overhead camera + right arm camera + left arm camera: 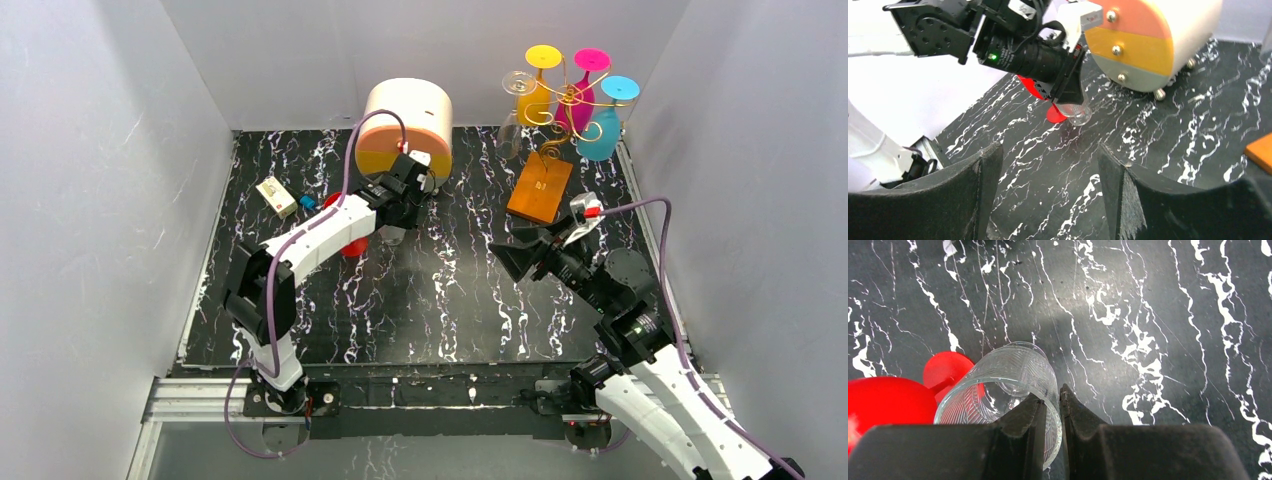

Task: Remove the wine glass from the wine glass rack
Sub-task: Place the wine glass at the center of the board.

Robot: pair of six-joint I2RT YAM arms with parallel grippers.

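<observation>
The wine glass rack (560,100), gold wire on an orange-brown wooden base (540,188), stands at the back right. Yellow (535,100), pink (582,105), blue (603,130) and clear (511,130) wine glasses hang on it upside down. My left gripper (1050,395) is shut on the rim of another clear ribbed wine glass (1008,382), held low over the table's middle (400,225). A red wine glass (893,400) stands beside it. My right gripper (1048,152) is open and empty, in front of the wooden base (505,255).
A round cream-and-orange drawer box (408,125) stands at the back centre, just behind the left gripper (1068,90). A small cream box (276,196) and a blue piece (307,203) lie at the back left. White walls enclose the black marbled table (450,300).
</observation>
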